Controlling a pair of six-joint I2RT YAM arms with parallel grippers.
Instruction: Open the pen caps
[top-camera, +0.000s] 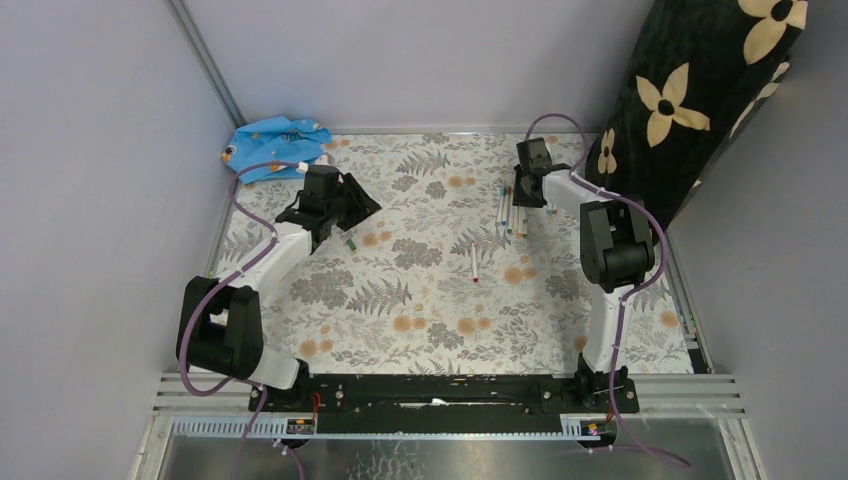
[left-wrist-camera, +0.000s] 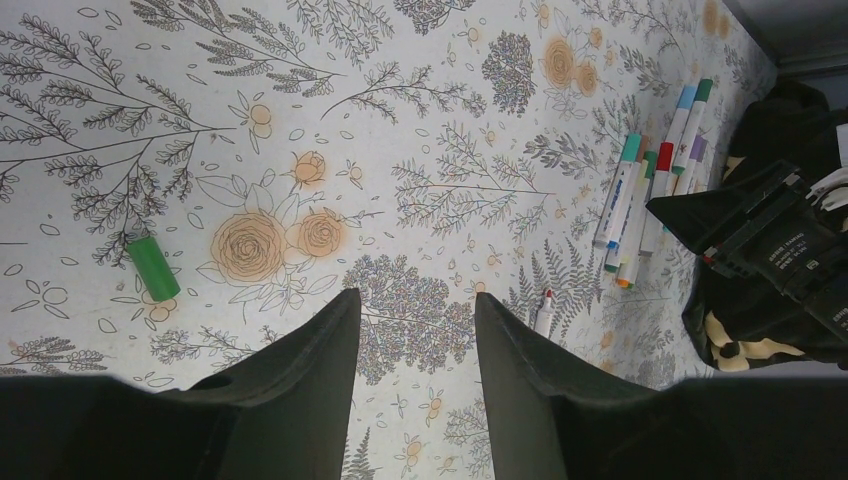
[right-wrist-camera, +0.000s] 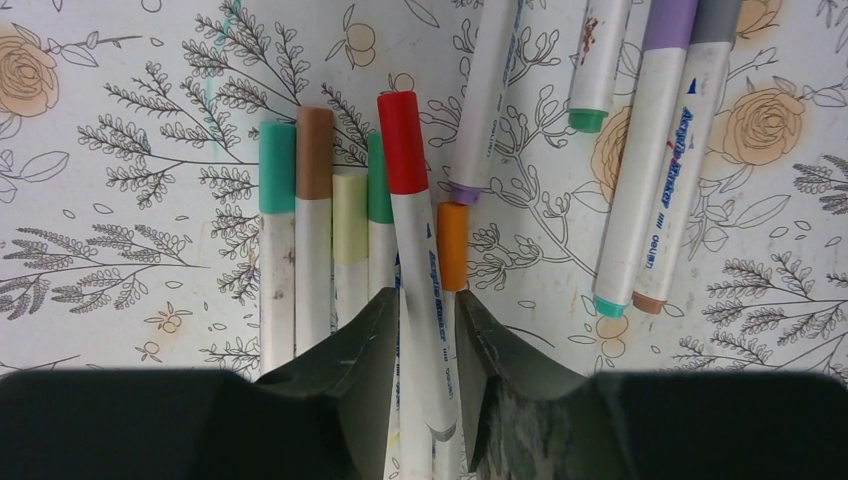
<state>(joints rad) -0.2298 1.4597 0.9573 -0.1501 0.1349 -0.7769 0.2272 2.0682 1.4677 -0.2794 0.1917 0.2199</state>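
Pile (top-camera: 510, 210): your pens lie side by side on the worktop (top-camera: 420, 330), coloured caps showing.
Right tool (right-wrist-camera: 427, 300): down in the pile, one finger on each side of the red pen (right-wrist-camera: 418, 260); you cannot tell if it pinches.
Left tool (left-wrist-camera: 417, 300): open, holding nothing, well apart from the pile.
Green cap (left-wrist-camera: 153, 267): lying loose, well apart from the pile, on your left tool's side.
Loose pen (top-camera: 474, 262): near the pile, red tip.
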